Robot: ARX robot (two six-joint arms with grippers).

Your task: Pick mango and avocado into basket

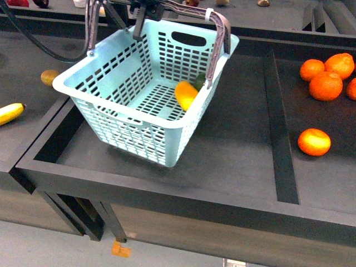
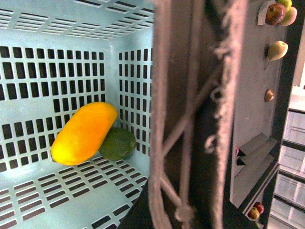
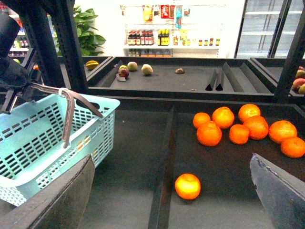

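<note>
The pale turquoise basket [image 1: 128,130] hangs tilted over the dark shelf tray, its lower corner close to the tray floor. My left gripper [image 1: 146,12] is shut on the basket's two brown-grey hoop handles [image 2: 190,119] at the top. The yellow mango [image 1: 186,94] and the dark green avocado [image 1: 199,81] lie together in the basket's low corner. The left wrist view shows the mango [image 2: 85,132] resting against the avocado [image 2: 117,143]. My right gripper [image 3: 171,195] is open and empty, to the right of the basket [image 3: 43,143]. It does not show in the front view.
A pile of oranges [image 1: 325,83] and one lone orange [image 1: 314,141] lie in the tray to the right, past a raised divider [image 1: 281,128]. A banana [image 1: 10,113] and a small yellowish fruit [image 1: 49,77] lie on the left. Pears and other fruit [image 3: 136,69] sit on the rear shelf.
</note>
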